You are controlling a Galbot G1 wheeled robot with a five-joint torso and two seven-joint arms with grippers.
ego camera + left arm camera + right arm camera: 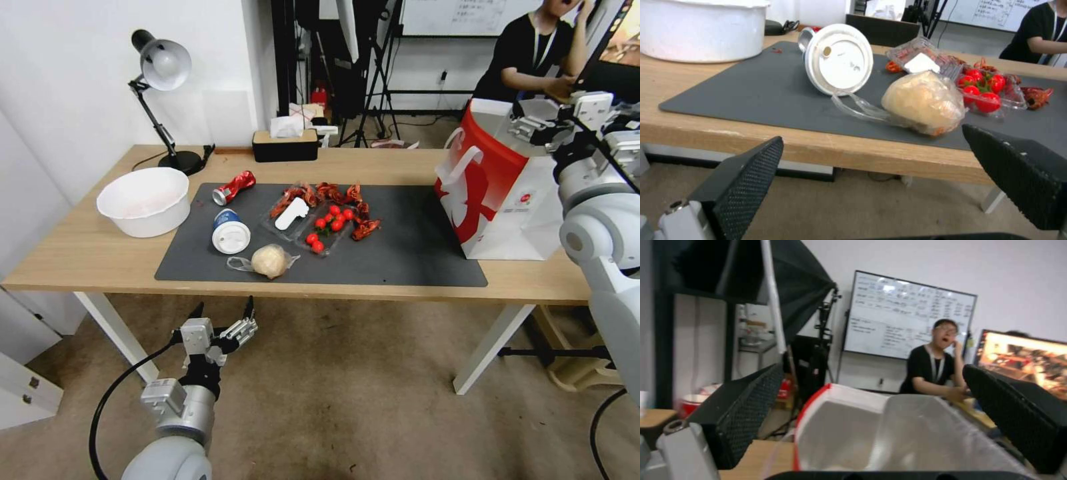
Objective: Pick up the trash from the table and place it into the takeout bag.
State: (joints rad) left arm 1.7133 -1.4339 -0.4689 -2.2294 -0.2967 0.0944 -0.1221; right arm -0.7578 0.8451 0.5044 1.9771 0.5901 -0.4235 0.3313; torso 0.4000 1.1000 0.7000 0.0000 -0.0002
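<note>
On the table [87,253], trash lies on a dark grey mat [413,247]: a crushed red can [233,187], a blue-white lidded cup [230,231] on its side, and a pale bun in clear plastic [269,261]. The takeout bag [497,187], red and white, stands on the right end. My left gripper [224,305] is open in front of the table's front edge, facing the bun [922,101] and the cup's lid [838,60]. My right gripper [527,127] is open just above the bag's mouth [840,426], where clear plastic [929,436] shows.
A clear tray with cherry tomatoes [330,223] and red crayfish shells [333,193] sits mid-mat. A big white bowl [144,200] stands at the left, a desk lamp [160,67] and a tissue box [285,143] along the back edge. Bare mat lies between tray and bag.
</note>
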